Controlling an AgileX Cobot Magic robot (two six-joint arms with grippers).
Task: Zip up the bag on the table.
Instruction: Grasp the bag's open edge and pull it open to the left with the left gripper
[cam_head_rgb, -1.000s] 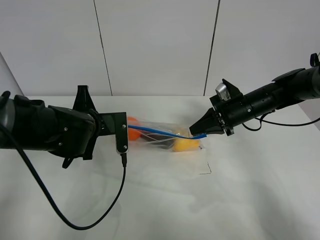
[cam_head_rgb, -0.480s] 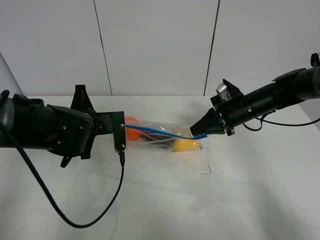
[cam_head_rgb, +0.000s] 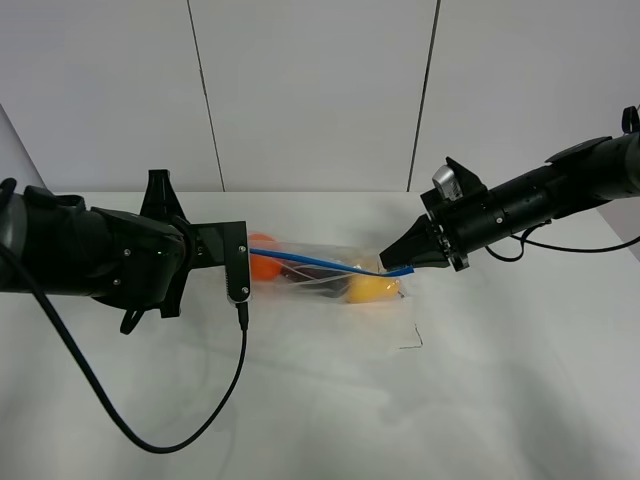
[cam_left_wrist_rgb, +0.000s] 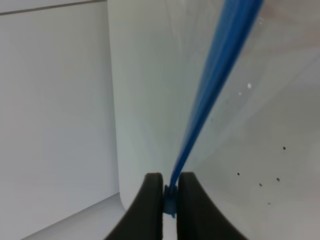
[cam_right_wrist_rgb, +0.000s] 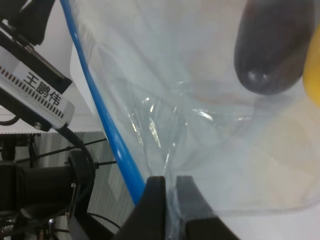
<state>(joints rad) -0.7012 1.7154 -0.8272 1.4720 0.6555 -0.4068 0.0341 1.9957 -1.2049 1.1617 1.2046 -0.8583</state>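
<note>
A matte white table (cam_head_rgb: 480, 380) with a rounded far edge stands before a pale grey panelled wall (cam_head_rgb: 310, 90). A black cable (cam_head_rgb: 200, 425) loops across the tabletop at 7 o'clock from the bag (cam_head_rgb: 335, 285), which lies near the table's middle, a little toward 12 o'clock. It is clear, crinkly plastic holding orange (cam_head_rgb: 265, 266), yellow (cam_head_rgb: 370, 290) and dark purple (cam_right_wrist_rgb: 272, 50) produce. Its blue zipper strip (cam_head_rgb: 320, 262) runs taut between the arms. At the bag's 9 o'clock end the left gripper (cam_left_wrist_rgb: 170, 189) pinches the strip narrowly. At the 3 o'clock end the right gripper (cam_right_wrist_rgb: 170, 186) is clamped on the bag's corner, just beside the strip.
</note>
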